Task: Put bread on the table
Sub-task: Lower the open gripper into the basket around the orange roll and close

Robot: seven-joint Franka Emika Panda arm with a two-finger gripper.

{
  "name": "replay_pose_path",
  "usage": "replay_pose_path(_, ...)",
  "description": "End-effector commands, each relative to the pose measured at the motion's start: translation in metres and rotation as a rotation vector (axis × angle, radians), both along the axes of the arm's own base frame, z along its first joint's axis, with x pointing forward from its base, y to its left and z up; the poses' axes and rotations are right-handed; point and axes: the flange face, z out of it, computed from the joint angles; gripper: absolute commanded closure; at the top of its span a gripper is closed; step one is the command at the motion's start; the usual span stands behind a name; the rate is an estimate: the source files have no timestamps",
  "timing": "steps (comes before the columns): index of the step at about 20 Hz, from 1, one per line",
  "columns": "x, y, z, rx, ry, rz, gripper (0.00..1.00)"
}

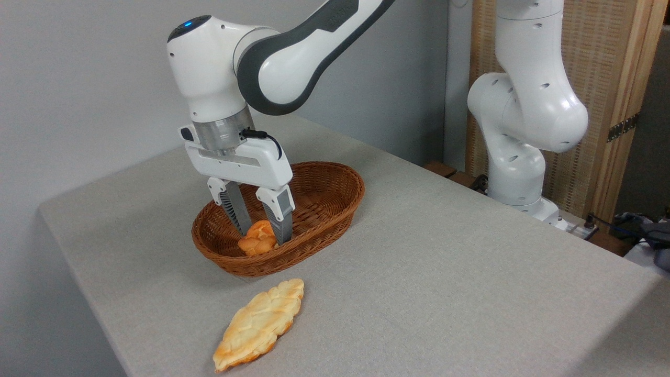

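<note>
The gripper (260,230) reaches down into the wicker basket (335,204), its jaws open around the knotted bun (257,240), which sits between them at the basket's near end. The jaws are not gripping it yet, and the basket rim hides the bun's underside. The braided loaf (260,324) lies on the table (445,272), in front of the jaws.

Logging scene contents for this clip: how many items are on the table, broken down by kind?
Bread pieces: 2, the small orange bun between the end effector fingers inside the basket, and the flat braided loaf on the table
Wicker baskets: 1, brown oval basket
Total: 3
</note>
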Motion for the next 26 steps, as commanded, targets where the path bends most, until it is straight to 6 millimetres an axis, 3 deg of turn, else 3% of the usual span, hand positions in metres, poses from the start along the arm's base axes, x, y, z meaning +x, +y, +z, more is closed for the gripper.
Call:
replay_pose_path(1,0.003,-0.002,0.001,0.021,-0.026,-0.013,0.69)
replay_pose_path(8,0.003,-0.001,0.005,0.025,-0.035,-0.016,0.70)
replay_pose_path(14,0.002,-0.003,0.020,0.009,-0.059,-0.007,0.68)
replay_pose_path(19,-0.005,-0.003,0.068,-0.046,-0.096,0.023,0.67)
replay_pose_path(21,-0.011,-0.002,0.078,-0.045,-0.083,0.024,0.66)
replay_pose_path(24,-0.020,0.015,0.097,-0.030,-0.067,0.050,0.64)
replay_pose_path(26,-0.019,0.044,0.111,-0.029,-0.083,0.092,0.63)
